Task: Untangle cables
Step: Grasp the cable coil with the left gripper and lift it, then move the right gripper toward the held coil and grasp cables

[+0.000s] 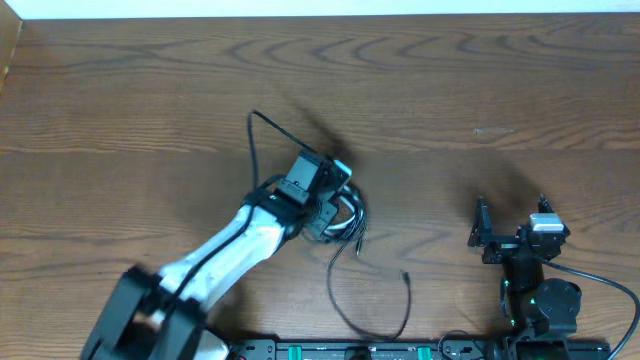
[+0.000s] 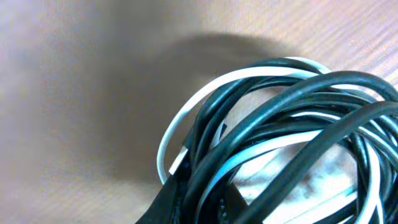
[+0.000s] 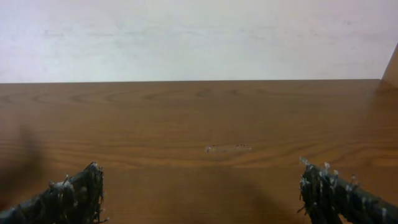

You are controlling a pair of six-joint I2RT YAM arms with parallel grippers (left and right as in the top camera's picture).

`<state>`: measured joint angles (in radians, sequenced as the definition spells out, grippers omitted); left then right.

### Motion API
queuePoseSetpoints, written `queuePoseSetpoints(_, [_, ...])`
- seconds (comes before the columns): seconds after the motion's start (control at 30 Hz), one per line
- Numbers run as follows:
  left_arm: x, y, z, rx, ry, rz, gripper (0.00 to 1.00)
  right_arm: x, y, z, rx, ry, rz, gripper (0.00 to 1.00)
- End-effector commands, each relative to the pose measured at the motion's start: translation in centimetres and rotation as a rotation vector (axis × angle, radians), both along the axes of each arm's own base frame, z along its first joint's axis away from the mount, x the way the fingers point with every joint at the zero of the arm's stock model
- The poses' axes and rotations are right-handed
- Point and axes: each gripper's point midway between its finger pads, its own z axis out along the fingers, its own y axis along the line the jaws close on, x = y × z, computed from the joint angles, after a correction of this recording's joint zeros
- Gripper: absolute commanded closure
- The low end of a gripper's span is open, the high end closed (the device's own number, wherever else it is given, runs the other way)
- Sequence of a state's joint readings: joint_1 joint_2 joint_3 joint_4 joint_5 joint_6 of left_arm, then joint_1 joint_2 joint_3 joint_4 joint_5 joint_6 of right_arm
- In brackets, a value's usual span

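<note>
You had the left claw (image 1: 336, 203) on the cable tangle (image 2: 292, 93), pinching or not I couldn't tell; the right claw (image 3: 202, 193) idled spread. Next called for pulling strands apart.

No text, label, brand, number or sign can be read in any of the three views. The black rail (image 1: 400, 351) along the bottom of the overhead view carries small green and white marks, but they are too small to make out as letters or figures.
</note>
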<state>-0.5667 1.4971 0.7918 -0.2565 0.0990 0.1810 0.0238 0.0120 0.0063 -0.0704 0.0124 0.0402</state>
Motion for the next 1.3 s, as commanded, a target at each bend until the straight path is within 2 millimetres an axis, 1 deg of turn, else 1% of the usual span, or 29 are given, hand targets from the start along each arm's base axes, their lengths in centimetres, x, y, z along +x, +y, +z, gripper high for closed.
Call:
queuePoseSetpoints(0.0, [1.5, -1.0, 5.8, -0.1, -0.159, 0.001, 0.92, 0.0, 0.0, 0.0, -0.013, 0.0, 0.0, 0.01])
queuePoseSetpoints(0.1, [1.9, -1.2, 10.5, -0.184, -0.289, 0.001, 0.92, 0.0, 0.0, 0.0, -0.013, -0.001, 0.0, 0.01])
queuePoseSetpoints(0.17, [1.8, -1.2, 13.3, -0.231, -0.362, 0.001, 0.92, 0.0, 0.0, 0.0, -0.013, 0.0, 0.0, 0.01])
queuePoseSetpoints(0.3, [1.1, -0.8, 17.2, -0.295, -0.463, 0.001, 0.92, 0.0, 0.0, 0.0, -0.013, 0.0, 0.0, 0.01])
queuePoseSetpoints(0.43, [0.8, -0.5, 20.1, -0.346, -0.544, 0.001, 0.92, 0.0, 0.0, 0.0, -0.013, 0.0, 0.0, 0.01])
queuePoseSetpoints(0.63, [1.0, -0.7, 22.5, -0.408, -0.616, 0.011, 0.92, 0.0, 0.0, 0.0, -0.013, -0.001, 0.0, 0.01])
queuePoseSetpoints(0.8, [1.6, -1.1, 25.3, -0.54, -0.667, 0.069, 0.92, 0.0, 0.0, 0.0, -0.013, -0.002, 0.0, 0.01])
queuePoseSetpoints(0.87, [1.5, -1.5, 26.2, -0.577, -0.684, 0.052, 0.92, 0.0, 0.0, 0.0, -0.013, -0.002, -0.001, 0.01])
queuePoseSetpoints(0.93, [1.4, -1.9, 26.8, -0.601, -0.693, 0.033, 0.92, 0.0, 0.0, 0.1, -0.012, -0.006, -0.001, 0.01])
queuePoseSetpoints(1.0, [1.2, -2.1, 27.0, -0.613, -0.695, 0.019, 0.92, 0.0, 0.5, 0.5, 0.026, -0.02, 0.023, 0.01])
queuePoseSetpoints(1.07, [1.1, -2.3, 26.8, -0.617, -0.685, 0.004, 0.92, 0.0, 1.5, 1.4, 0.1, -0.053, 0.082, 0.01])
queuePoseSetpoints(1.13, [1.0, -2.5, 26.5, -0.616, -0.671, -0.007, 0.92, -0.2, 2.8, 2.9, 0.129, -0.107, 0.156, 0.01])
queuePoseSetpoints(1.2, [0.3, -3.4, 26.1, -0.621, -0.65, -0.077, 0.92, -0.6, 3.5, 4.6, 0.164, -0.154, 0.205, 0.01])
queuePoseSetpoints(1.27, [-0.8, -4.7, 25.8, -0.625, -0.636, -0.197, 0.92, -1.0, 4.1, 6.1, 0.186, -0.179, 0.241, 0.01])
